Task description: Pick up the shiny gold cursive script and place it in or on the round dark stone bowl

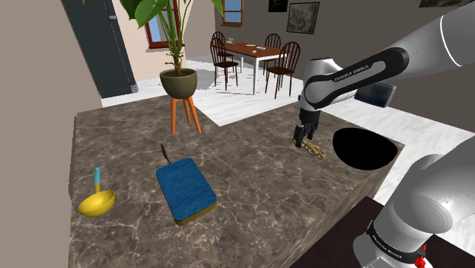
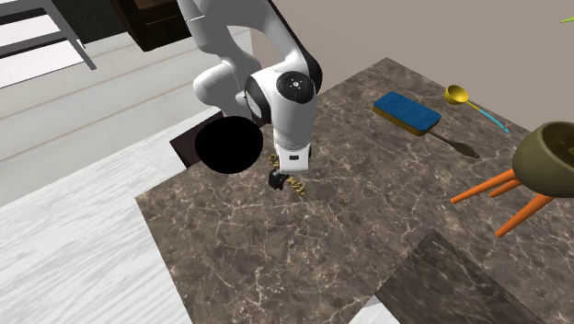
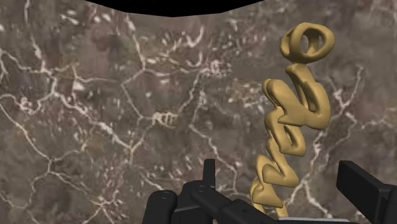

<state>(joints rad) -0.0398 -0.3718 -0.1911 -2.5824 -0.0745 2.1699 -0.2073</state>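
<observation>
The gold cursive script point(image 3: 291, 121) lies flat on the dark marble counter point(image 1: 251, 171). My gripper point(image 3: 286, 191) is low over its near end, open, with one finger on each side and neither visibly touching it. In the shoulder view the gripper point(image 1: 303, 140) stands just left of the script point(image 1: 314, 150). The round black bowl point(image 1: 365, 148) sits just to the right of it at the counter's edge. From the second exterior view the bowl point(image 2: 228, 145) is to the left of the gripper point(image 2: 279, 180) and the script point(image 2: 294, 185).
A blue sponge-like block point(image 1: 185, 190) and a yellow ladle with a blue handle point(image 1: 97, 201) lie at the shoulder view's left. A potted plant on an orange stand point(image 1: 180, 84) stands on the counter. A dining table and chairs point(image 1: 251, 53) stand far back.
</observation>
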